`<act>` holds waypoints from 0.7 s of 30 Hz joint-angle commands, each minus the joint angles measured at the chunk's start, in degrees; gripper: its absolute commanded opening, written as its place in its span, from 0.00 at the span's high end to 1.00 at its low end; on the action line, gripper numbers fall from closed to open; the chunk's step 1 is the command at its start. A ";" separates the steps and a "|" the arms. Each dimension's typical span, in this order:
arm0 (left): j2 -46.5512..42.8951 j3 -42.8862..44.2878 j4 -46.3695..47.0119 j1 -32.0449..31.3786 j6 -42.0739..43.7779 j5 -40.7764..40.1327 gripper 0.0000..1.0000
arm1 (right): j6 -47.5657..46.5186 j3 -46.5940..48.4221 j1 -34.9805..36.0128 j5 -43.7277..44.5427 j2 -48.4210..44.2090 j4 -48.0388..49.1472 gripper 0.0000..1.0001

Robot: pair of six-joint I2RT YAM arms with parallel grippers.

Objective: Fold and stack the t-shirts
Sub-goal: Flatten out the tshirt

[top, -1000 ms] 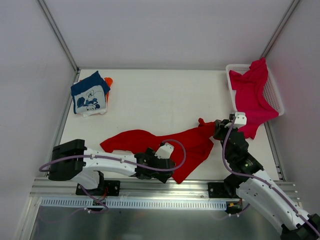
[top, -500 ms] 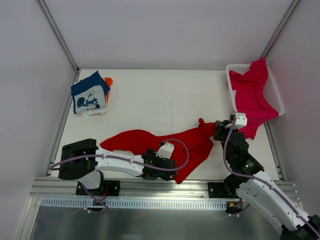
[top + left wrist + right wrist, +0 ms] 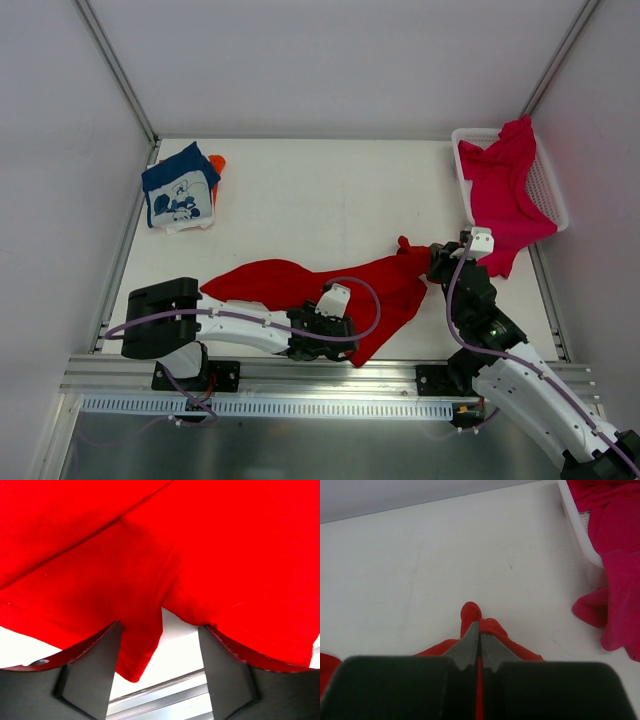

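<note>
Folded navy cartoon-print t-shirt [image 3: 180,190] tops the orange one [image 3: 217,162], far left. The crumpled plain red t-shirt [image 3: 270,281] lies near-front, right fingers [image 3: 469,648] clenched on it, left fingers [image 3: 95,650] closing over it; magenta-pink t-shirt [image 3: 500,185] waits far right.

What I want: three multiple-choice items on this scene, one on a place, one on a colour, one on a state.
1. The pink shirt lies: A flat on the table; B in the basket; C on an arm.
2. The far-left pile's top shirt is: A red; B orange; C navy.
3. The right gripper is: A shut on the red shirt; B open; C shut on pink cloth.
B, it drapes over the basket's rim; C, navy print faces up; A, its fingers pinch red cloth.
</note>
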 commanded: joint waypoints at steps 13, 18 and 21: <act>3.86 -6.85 -8.85 1.48 -3.74 -1.25 0.53 | 1.03 -0.03 -0.09 1.41 -0.95 0.09 1.00; 3.33 -6.77 -9.02 1.48 -4.44 -1.34 0.84 | 1.20 0.14 -0.18 1.23 -0.07 0.17 0.99; 3.77 -6.51 -9.46 1.48 -4.79 -1.43 1.00 | 1.38 -0.03 -0.09 1.14 0.20 0.17 1.00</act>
